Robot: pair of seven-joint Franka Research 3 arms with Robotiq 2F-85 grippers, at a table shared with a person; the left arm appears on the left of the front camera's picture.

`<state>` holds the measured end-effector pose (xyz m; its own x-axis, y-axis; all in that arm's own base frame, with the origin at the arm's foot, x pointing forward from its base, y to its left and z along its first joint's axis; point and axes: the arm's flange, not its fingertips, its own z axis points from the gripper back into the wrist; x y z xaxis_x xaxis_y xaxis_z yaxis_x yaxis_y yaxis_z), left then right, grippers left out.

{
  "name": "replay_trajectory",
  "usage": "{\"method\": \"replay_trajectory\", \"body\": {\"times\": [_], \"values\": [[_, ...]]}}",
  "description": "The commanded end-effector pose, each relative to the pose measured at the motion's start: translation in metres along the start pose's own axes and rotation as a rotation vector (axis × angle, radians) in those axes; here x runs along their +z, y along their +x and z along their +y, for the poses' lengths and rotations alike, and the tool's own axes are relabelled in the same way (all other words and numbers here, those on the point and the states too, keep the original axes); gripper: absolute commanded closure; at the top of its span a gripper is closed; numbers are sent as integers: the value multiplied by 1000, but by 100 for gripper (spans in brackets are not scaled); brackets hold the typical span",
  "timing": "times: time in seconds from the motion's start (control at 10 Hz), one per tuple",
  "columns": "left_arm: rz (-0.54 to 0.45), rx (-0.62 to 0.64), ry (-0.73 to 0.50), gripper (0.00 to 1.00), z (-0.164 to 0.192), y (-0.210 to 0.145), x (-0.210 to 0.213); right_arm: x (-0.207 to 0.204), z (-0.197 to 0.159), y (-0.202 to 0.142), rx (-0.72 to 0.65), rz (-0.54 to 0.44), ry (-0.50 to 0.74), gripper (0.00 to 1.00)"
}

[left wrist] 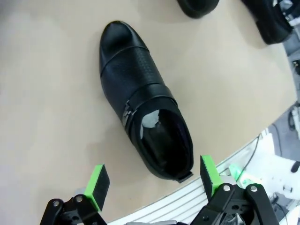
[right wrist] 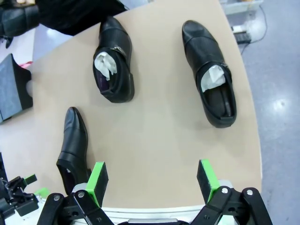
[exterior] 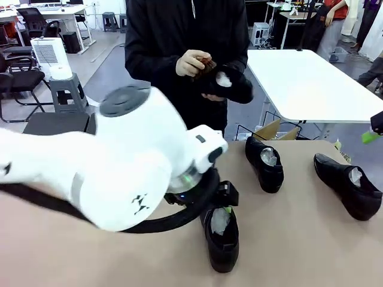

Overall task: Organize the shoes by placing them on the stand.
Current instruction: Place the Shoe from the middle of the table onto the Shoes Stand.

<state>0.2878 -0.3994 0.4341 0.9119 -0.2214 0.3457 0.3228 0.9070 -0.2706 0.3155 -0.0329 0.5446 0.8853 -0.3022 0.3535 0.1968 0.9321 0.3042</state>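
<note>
Your left claw point(left wrist: 153, 180) is hanging wide open over the near shoe point(left wrist: 145, 126) and gripping nothing. In its wrist view the shoe is lying flat on the tan table point(exterior: 299, 239), with its heel end sitting between the two green pads point(left wrist: 97, 185) and its toe pointing away from the claw. As far as you can see, neither pad is touching the leather. From the front, the left arm is bending in from the left and the claw is hovering right above that shoe's opening. Your right claw point(right wrist: 152, 179) is also standing released and empty, hovering above the table's near edge. The near shoe is lying just beside one of its pads, outside the jaws. The middle shoe point(right wrist: 114, 61) and the right shoe point(right wrist: 210, 75) are lying well ahead of that claw, apart from each other, both with white paper showing inside. The person across the table is holding the fourth shoe point(exterior: 227, 84) in one hand point(exterior: 192, 63), up off the table. A dark flat stand point(exterior: 57, 124) is sitting at the table's far left, behind the left arm, well apart from the shoes.
</note>
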Motion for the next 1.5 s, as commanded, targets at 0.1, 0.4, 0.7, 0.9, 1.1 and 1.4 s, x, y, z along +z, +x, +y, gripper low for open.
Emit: {"method": "replay_trajectory", "body": {"times": [0.1, 0.4, 0.7, 0.9, 1.1, 1.4], "values": [[55, -6, 79, 0, -65, 11, -3, 0, 1, 0, 6, 3, 15, 0], [151, 78, 93, 0, -90, 3, -26, 0, 1, 0, 6, 3, 15, 0], [145, 173, 73, 0, -101, 11, -60, 0, 1, 0, 6, 3, 15, 0], [83, 185, 105, 0, -106, 16, -81, 0, 1, 0, 6, 3, 15, 0], [48, 161, 140, 0, -103, 17, -104, 0, 1, 0, 6, 3, 15, 0], [70, 209, 203, 0, -99, 18, -122, 0, 1, 0, 6, 3, 15, 0]]}}
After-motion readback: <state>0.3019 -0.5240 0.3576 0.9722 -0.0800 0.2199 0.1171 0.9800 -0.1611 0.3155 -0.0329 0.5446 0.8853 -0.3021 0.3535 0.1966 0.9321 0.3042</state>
